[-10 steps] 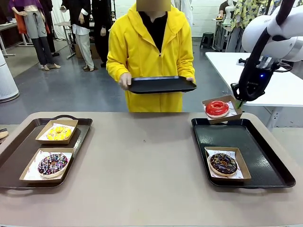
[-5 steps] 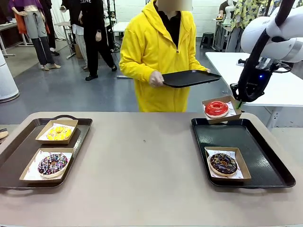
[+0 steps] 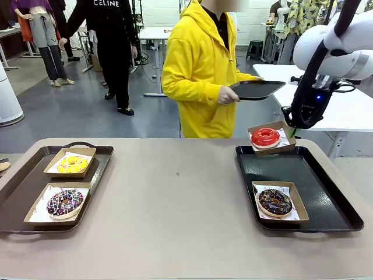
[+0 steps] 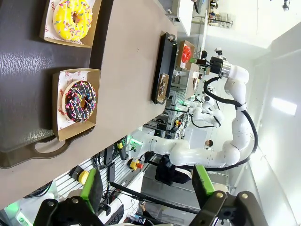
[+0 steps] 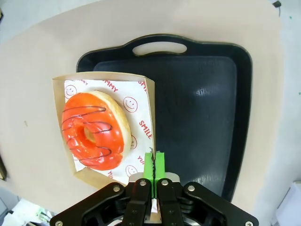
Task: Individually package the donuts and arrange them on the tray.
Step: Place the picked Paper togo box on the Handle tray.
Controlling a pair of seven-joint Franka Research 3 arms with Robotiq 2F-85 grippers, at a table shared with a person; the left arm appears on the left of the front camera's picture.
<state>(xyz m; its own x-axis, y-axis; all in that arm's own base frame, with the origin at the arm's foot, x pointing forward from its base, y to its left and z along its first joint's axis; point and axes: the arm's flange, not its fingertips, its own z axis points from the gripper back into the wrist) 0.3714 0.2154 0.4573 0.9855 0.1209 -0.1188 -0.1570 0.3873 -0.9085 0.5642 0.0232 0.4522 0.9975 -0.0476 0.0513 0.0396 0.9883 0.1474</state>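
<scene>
Beige surface (image 3: 175, 198), workshop floor and passers-by beyond, one person in yellow carrying a spare black tray (image 3: 256, 89) off to the side. Judging by the layout, roughly midway: all four donuts already boxed in paper trays. Dark chocolate donut (image 3: 275, 201) set down on the right black tray (image 3: 309, 175), below and nearer the robot than the right hand (image 3: 293, 129). Red donut (image 3: 266, 137) in its box, pinched at the box edge by the fully closed right hand, hanging just over that tray's far rim, not yet placed. Yellow donut (image 3: 72, 164) and sprinkled donut (image 3: 64, 202) waiting on the brown tray (image 3: 23, 186), seemingly yet to move across.

Right wrist view: pads clamped on the box wall, bare tray floor right beside them. Left wrist view: left hand (image 4: 148, 186) wide open, holding nothing, high up off to the side of the brown tray.
</scene>
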